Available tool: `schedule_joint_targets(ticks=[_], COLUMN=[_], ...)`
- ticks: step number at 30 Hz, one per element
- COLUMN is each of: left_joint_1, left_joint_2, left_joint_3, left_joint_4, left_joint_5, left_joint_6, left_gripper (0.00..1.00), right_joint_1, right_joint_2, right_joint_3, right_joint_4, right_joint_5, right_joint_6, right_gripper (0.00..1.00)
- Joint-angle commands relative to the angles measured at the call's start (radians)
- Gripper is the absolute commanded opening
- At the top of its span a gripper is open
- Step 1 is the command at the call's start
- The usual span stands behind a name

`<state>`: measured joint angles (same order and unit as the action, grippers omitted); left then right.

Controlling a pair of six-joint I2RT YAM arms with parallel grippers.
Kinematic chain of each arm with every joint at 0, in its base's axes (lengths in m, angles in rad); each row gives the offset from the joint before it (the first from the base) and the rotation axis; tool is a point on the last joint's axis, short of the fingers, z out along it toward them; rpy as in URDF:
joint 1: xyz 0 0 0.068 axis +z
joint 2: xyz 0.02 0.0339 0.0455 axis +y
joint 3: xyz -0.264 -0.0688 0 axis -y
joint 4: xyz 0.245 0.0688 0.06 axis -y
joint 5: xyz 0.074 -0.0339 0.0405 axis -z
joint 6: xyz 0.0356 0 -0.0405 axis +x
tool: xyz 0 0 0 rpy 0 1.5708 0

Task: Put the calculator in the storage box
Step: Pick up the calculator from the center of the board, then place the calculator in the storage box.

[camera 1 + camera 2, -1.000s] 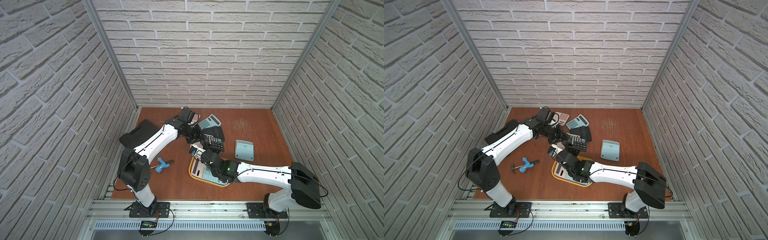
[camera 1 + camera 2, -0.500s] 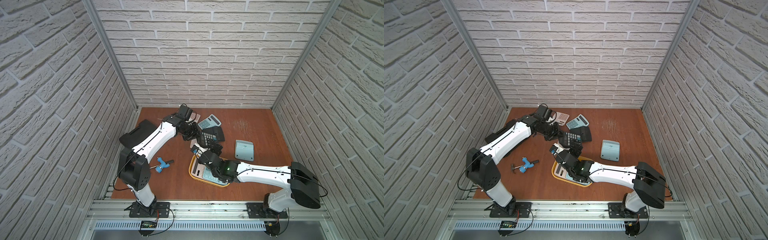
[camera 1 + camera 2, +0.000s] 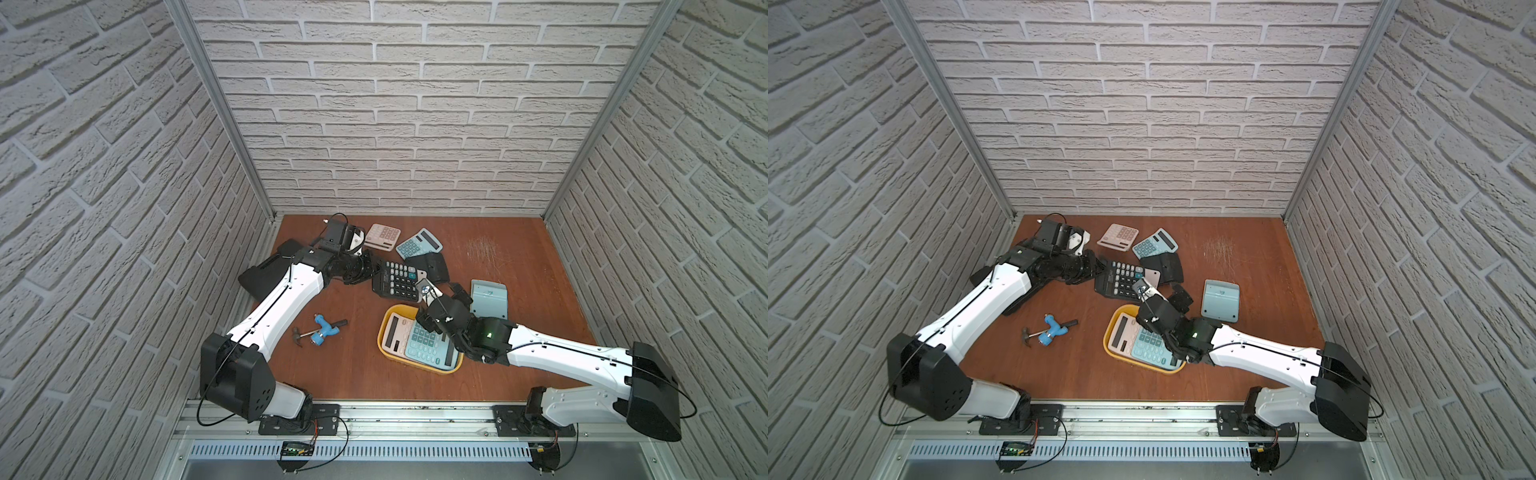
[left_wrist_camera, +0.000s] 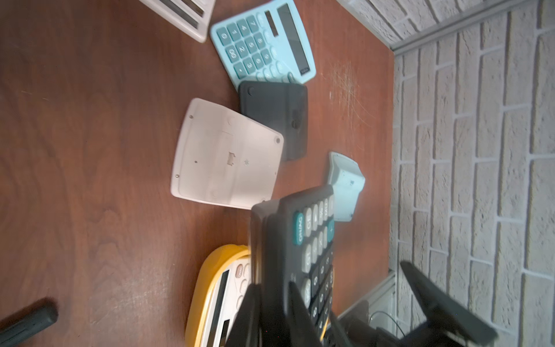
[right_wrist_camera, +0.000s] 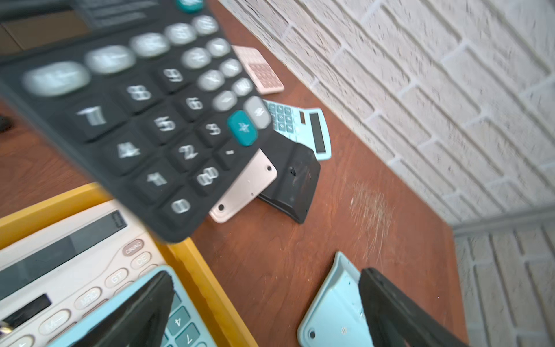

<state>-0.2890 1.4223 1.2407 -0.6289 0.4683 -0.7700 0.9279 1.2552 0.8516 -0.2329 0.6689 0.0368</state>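
Leftmost, a black moulded plastic case [image 3: 266,272] lies by the wall, and a blue-handled hammer [image 3: 322,332] rests nearer on the brown wooden counter [image 3: 353,374]. Next, the left tool [image 4: 274,288] is clamped on the left edge of a black rectangular calculator [image 3: 397,282]. It holds the calculator face-up off the counter, just beyond the far edge of the shallow yellow plastic storage box [image 3: 380,337]. Inside that box lie a cream calculator [image 3: 395,336] and a pale blue calculator [image 3: 428,349]. Over the box's right part the right tool [image 5: 266,275] hangs with its jaws wide apart, gripping nothing.
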Motion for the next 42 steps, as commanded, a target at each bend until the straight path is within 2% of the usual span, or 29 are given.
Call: schedule_joint_targets(ticks=[1,8,14,19,23,32,37,42], left_joint_1=[-0.013,-0.125,-0.199,-0.211,-0.214,-0.219,-0.223,-0.225], left_joint_2=[-0.035,-0.044,-0.05,-0.057,-0.056,-0.049,-0.093,-0.096], left_joint_3=[-0.035,-0.084,-0.175,-0.29,-0.374,-0.437,-0.451,-0.443], left_joint_4=[0.101,0.092,0.133,0.249,0.354,0.398,0.359,0.313], left_joint_5=[0.113,0.149,0.118,0.061,0.061,0.029,-0.038,-0.053], left_joint_6=[0.056,0.092,0.076,0.012,-0.022,-0.021,0.0,0.017], left_gripper=[0.0,0.0,0.0,0.0,0.0,0.0,0.25,0.38], right_joint_1=[-0.112,-0.388,-0.544,-0.599,-0.621,-0.646,-0.65,-0.653], right_joint_2=[-0.067,-0.175,-0.204,-0.203,-0.197,-0.162,-0.155,-0.143], right_joint_3=[0.011,-0.079,-0.141,-0.17,-0.174,-0.18,-0.181,-0.177], right_joint_4=[-0.099,-0.128,-0.112,-0.088,-0.084,-0.059,-0.053,-0.052], right_joint_5=[-0.106,-0.372,-0.559,-0.641,-0.666,-0.735,-0.768,-0.799], right_joint_6=[0.18,0.328,0.374,0.382,0.373,0.377,0.386,0.394], right_gripper=[0.99,0.99,0.99,0.99,0.99,0.99,0.99,0.99])
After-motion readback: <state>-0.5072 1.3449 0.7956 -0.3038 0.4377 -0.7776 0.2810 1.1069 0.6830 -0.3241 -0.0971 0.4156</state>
